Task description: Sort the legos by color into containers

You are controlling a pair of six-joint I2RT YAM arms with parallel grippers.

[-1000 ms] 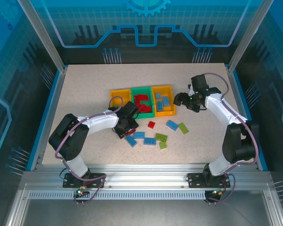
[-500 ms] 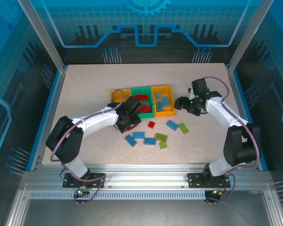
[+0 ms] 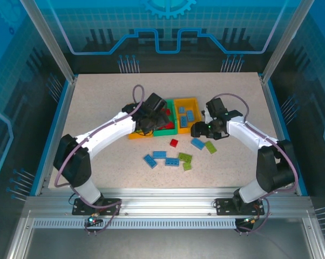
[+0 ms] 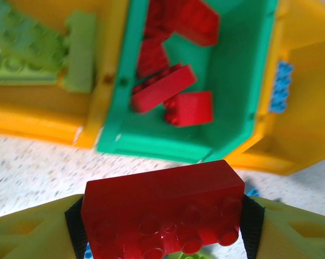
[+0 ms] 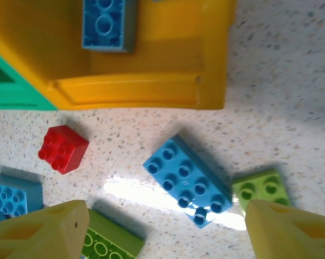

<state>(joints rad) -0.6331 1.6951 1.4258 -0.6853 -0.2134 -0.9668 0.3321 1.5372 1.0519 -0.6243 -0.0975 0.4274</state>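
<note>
My left gripper [image 3: 151,116] hangs over the front of the containers, shut on a red lego [image 4: 162,208] that spans the gap between its pads. Under it the green middle bin [image 4: 232,70] holds several red legos [image 4: 163,89]. Lime legos [image 4: 22,54] lie in the left yellow bin [image 4: 43,110], and blue ones [image 3: 187,115] in the right yellow bin [image 3: 196,123]. My right gripper [image 3: 198,131] is open just in front of that bin. A loose blue lego [image 5: 187,179] lies on the table between its spread fingers [image 5: 41,232].
Loose legos lie on the table in front of the bins: a small red one [image 3: 174,143], a lime one [image 3: 210,147], several blue ones [image 3: 160,155] and two lime ones [image 3: 185,158]. Metal frame posts and blue panels wall the table.
The left gripper has lifted the red lego off the table and carried it back over the bins. The right gripper has swung left and down to the loose blue lego.
</note>
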